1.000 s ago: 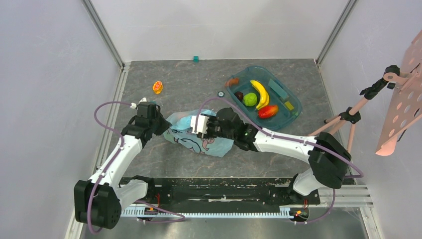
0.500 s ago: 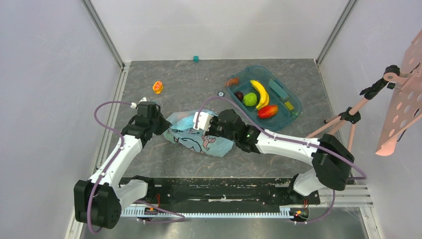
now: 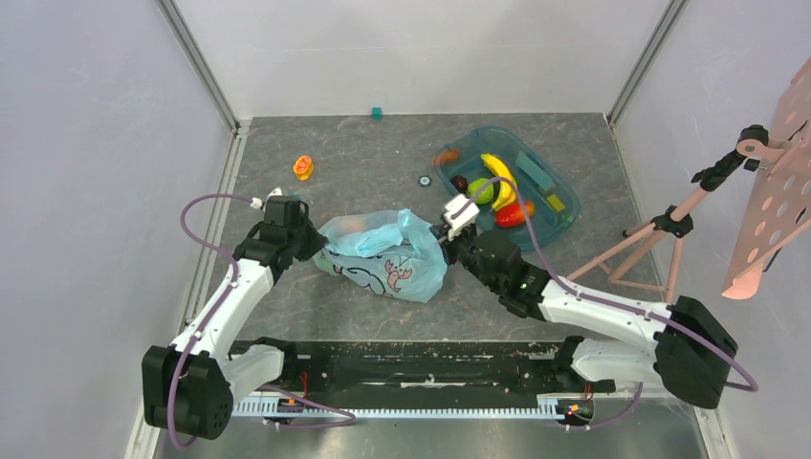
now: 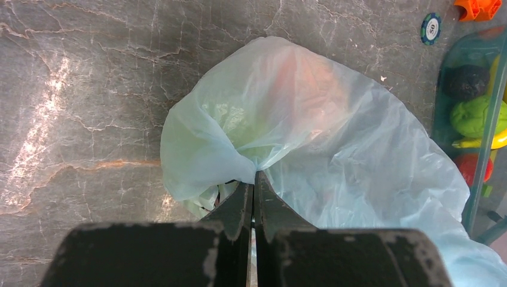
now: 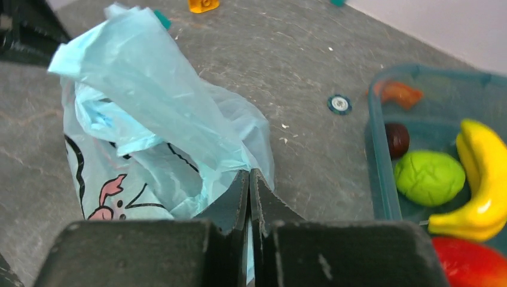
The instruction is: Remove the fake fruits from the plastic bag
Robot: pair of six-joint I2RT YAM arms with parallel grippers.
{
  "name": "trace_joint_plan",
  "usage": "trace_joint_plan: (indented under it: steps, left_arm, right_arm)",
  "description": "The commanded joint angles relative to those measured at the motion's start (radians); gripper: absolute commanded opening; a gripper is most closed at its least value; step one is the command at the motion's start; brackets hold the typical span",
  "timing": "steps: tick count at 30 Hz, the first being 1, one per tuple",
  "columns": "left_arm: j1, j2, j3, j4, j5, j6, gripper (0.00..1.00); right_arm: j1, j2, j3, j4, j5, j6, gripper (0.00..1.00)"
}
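**Gripped at both ends**

Pinching the thin, crinkly light-blue plastic bag point(image 3: 383, 260) at its left end with the left gripper point(image 4: 254, 179), fingers pressed tight on a gathered twist of film. Nipping the right edge with the right gripper point(image 5: 249, 178), fingers likewise closed on film. Lying mid-table, near the rigid teal plastic tray point(image 5: 378, 173), not touching. Glimpsing a pinkish-orange fake fruit point(image 4: 311, 78) through the film.

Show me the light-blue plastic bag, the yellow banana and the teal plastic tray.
light-blue plastic bag point(image 3: 378, 251): top view, crinkled middle.
yellow banana point(image 5: 487, 164): right wrist view, curved body.
teal plastic tray point(image 5: 373, 161): right wrist view, left wall.
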Motion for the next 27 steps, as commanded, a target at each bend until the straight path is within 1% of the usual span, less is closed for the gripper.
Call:
trace_joint_plan:
  steps: [1,2,5,7,9,10,11,15,17,19,20,22,24,26,27]
  left_arm:
    - [0.007,-0.019,0.039,0.002,-0.017,0.051,0.02]
    - [0.007,-0.02,0.042,0.002,-0.013,0.056,0.03]
    - [0.007,-0.023,0.062,0.001,0.019,0.093,0.14]
    - [0.007,-0.029,0.091,-0.004,0.039,0.126,0.31]
    - [0.007,-0.055,0.122,-0.011,0.091,0.169,0.43]
    - [0.007,-0.075,0.135,-0.009,0.111,0.192,0.53]
    - [0.007,-0.103,0.143,-0.006,0.121,0.207,0.61]
    - [-0.001,-0.19,0.181,0.006,0.174,0.276,0.63]
    - [-0.03,-0.222,0.194,0.017,0.213,0.303,0.63]
    - [-0.116,-0.258,0.188,0.051,0.21,0.329,0.64]
    - [-0.168,-0.27,0.181,0.065,0.175,0.353,0.65]
    - [-0.308,-0.29,0.165,0.089,0.096,0.414,0.66]
    - [-0.398,-0.307,0.135,0.132,0.076,0.487,0.67]
    - [-0.441,-0.325,0.102,0.183,0.074,0.545,0.68]
    - [-0.451,-0.329,0.085,0.211,0.091,0.586,0.7]
  right_arm:
    - [-0.037,-0.088,-0.08,0.126,0.088,0.257,0.0]
    - [-0.042,-0.101,-0.093,0.138,0.069,0.275,0.0]
    - [-0.045,-0.114,-0.11,0.157,0.017,0.297,0.0]
    - [-0.044,-0.108,-0.107,0.155,-0.014,0.297,0.0]
    - [-0.044,-0.1,-0.102,0.147,-0.03,0.296,0.0]
    - [-0.045,-0.099,-0.1,0.145,-0.033,0.296,0.0]
    - [-0.045,-0.097,-0.099,0.144,-0.034,0.296,0.0]
    - [-0.046,-0.093,-0.087,0.142,-0.035,0.297,0.0]
    - [-0.047,-0.088,-0.071,0.131,-0.035,0.299,0.0]
    - [-0.052,-0.079,-0.042,0.105,-0.045,0.305,0.0]
    - [-0.055,-0.07,-0.018,0.079,-0.059,0.315,0.0]
    - [-0.067,-0.051,0.035,0.03,-0.087,0.339,0.0]
    - [-0.075,-0.03,0.087,-0.018,-0.123,0.367,0.0]
    - [-0.083,-0.017,0.126,-0.045,-0.159,0.382,0.0]
    - [-0.083,-0.013,0.14,-0.053,-0.174,0.385,0.0]
